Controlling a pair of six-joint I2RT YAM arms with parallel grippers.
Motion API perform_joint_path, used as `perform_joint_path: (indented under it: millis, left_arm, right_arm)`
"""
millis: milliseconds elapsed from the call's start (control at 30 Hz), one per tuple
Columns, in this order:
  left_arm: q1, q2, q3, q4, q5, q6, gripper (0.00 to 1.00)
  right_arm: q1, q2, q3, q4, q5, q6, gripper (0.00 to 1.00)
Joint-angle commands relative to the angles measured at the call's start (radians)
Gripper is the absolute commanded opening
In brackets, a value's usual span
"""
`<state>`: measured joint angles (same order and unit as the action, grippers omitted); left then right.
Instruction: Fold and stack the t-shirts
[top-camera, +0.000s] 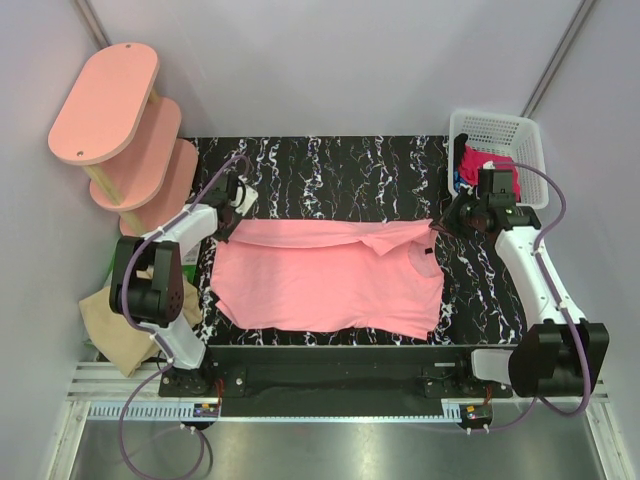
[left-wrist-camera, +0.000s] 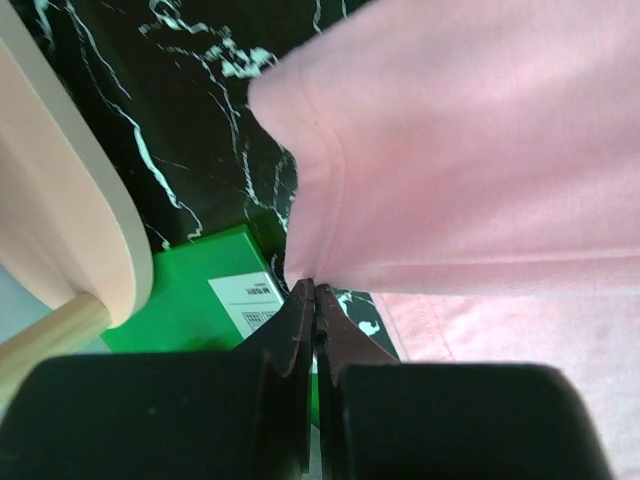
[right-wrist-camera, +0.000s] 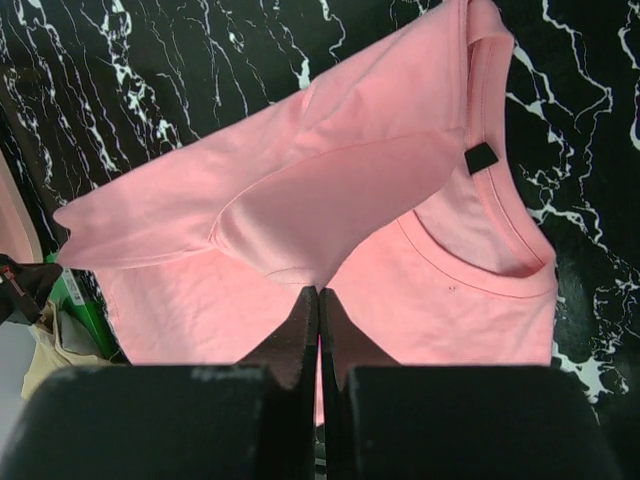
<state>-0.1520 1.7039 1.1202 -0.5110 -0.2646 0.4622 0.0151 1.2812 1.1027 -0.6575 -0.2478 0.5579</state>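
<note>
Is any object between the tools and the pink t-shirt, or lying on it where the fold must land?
Nothing visible does. The left tool and the right tool are each shut on the far edge of the pink t-shirt; its near half lies bare.

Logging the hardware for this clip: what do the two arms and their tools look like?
The left arm and right arm have white links joined by bulky black joint housings. A mauve-grey cable loops loosely along each. The left tool and right tool are black, two flat fingers tapering to a narrow tip. No markings are legible.
</note>
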Motion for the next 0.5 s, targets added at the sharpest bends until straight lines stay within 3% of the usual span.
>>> perform_joint_path:
  millis: [0, 133, 167, 200, 300, 333, 467]
  left_arm:
    - [-0.001, -0.062, -0.049, 0.080, 0.022, -0.017, 0.00]
    - [-0.001, -0.038, -0.086, 0.088, 0.034, -0.022, 0.00]
    - [-0.001, -0.027, -0.091, 0.085, 0.022, -0.025, 0.06]
    - [-0.001, -0.023, -0.100, 0.082, 0.021, -0.028, 0.31]
    - [-0.001, -0.036, -0.125, 0.086, 0.011, -0.028, 0.62]
    - [-0.001, -0.062, -0.126, 0.085, 0.013, -0.027, 0.68]
    - [-0.004, -0.122, -0.055, 0.023, 0.050, -0.046, 0.70]
  right_arm:
    - [0.008, -0.057, -0.032, -0.014, 0.013, -0.010, 0.00]
    - [0.013, -0.053, -0.073, -0.007, 0.016, -0.006, 0.00]
    - [0.016, -0.049, -0.084, 0.002, 0.013, -0.004, 0.00]
    - [0.017, -0.048, -0.089, 0.004, 0.012, -0.004, 0.00]
    - [0.026, -0.036, -0.102, 0.010, 0.010, -0.004, 0.00]
    - [0.028, -0.034, -0.107, 0.012, 0.010, -0.003, 0.00]
    - [0.039, -0.034, -0.119, 0.019, 0.010, -0.001, 0.00]
